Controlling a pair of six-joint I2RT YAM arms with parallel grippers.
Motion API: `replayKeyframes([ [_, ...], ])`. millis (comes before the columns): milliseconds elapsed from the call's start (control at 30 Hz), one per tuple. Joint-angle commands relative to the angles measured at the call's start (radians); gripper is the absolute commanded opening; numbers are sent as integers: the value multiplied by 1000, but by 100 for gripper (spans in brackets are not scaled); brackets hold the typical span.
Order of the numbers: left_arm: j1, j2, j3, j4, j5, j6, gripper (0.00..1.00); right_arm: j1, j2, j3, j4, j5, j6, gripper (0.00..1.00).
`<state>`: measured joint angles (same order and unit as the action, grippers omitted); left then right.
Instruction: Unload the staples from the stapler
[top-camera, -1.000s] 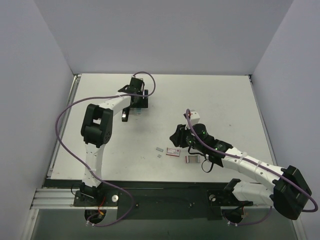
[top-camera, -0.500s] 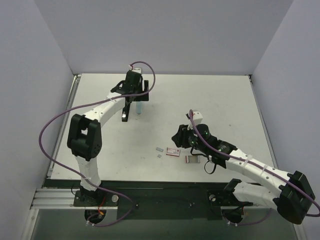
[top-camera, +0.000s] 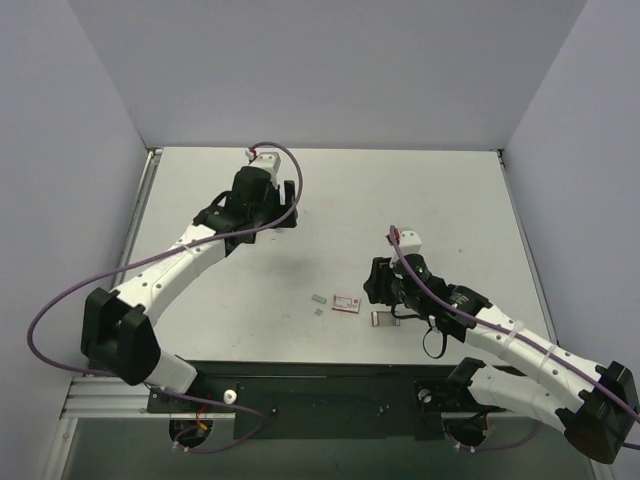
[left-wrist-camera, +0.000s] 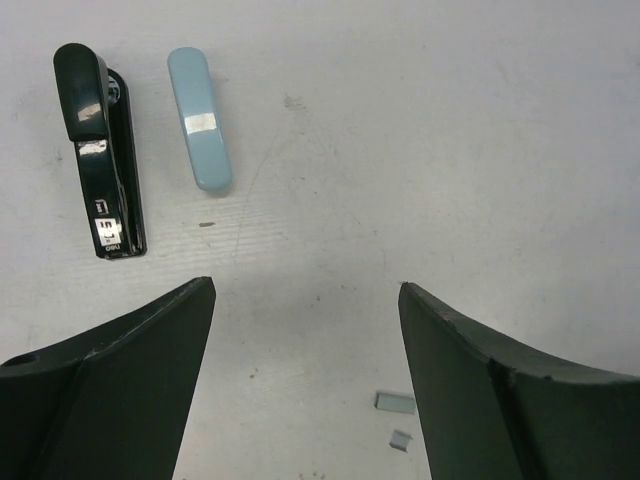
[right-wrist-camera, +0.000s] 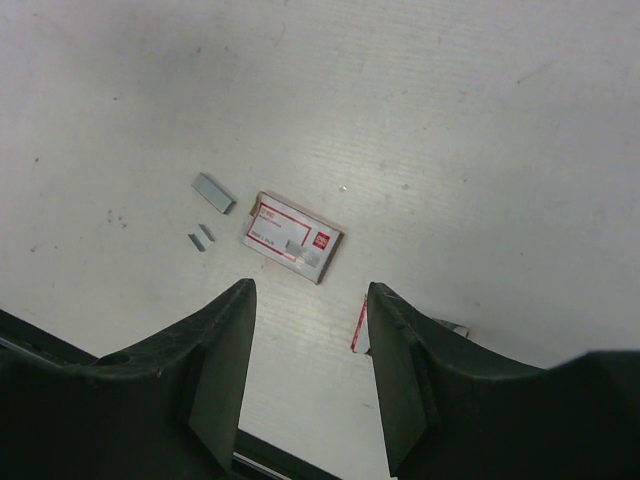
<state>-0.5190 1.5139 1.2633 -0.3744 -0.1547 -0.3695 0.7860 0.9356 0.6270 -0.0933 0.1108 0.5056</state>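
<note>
Staples (right-wrist-camera: 214, 193): one short silvery-grey strip with two smaller slivers (right-wrist-camera: 200, 238) just beside it, loose on the table (top-camera: 450, 200). They lie just left of a red-and-white staple box (right-wrist-camera: 293, 238) and well apart from both staplers. Black stapler (left-wrist-camera: 100, 170) and pale blue stapler (left-wrist-camera: 200, 118) lie side by side, near but not touching, and show in the left wrist view only; from above, the left arm covers them. Whether either stapler holds anything inside cannot be made out. A second red-edged box piece (right-wrist-camera: 360, 325) is largely hidden behind a finger of the right gripper (right-wrist-camera: 310, 290). Print on the box and on the black stapler's label is too small to read. Left gripper (left-wrist-camera: 305, 290): fingers spread wide, nothing between them, hovering over bare table. Right gripper: fingers apart with a clear gap, gripping nothing, above the boxes. Surface: matte off-white tabletop with faint scuffs and dark specks. A black rail (top-camera: 330, 400) carrying the arm bases runs along its near edge. Room: plain pale grey-lilac walls (top-camera: 330, 70) on three sides.
</note>
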Motion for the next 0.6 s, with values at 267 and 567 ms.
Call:
replayKeyframes([
  [267,-81,-334,-59,-215,72,38,85,13,28,-39,-241,24,109,48],
  [567,-82,-432,-180,-192,122,115,85,174,208,89,-214,44,99,49],
])
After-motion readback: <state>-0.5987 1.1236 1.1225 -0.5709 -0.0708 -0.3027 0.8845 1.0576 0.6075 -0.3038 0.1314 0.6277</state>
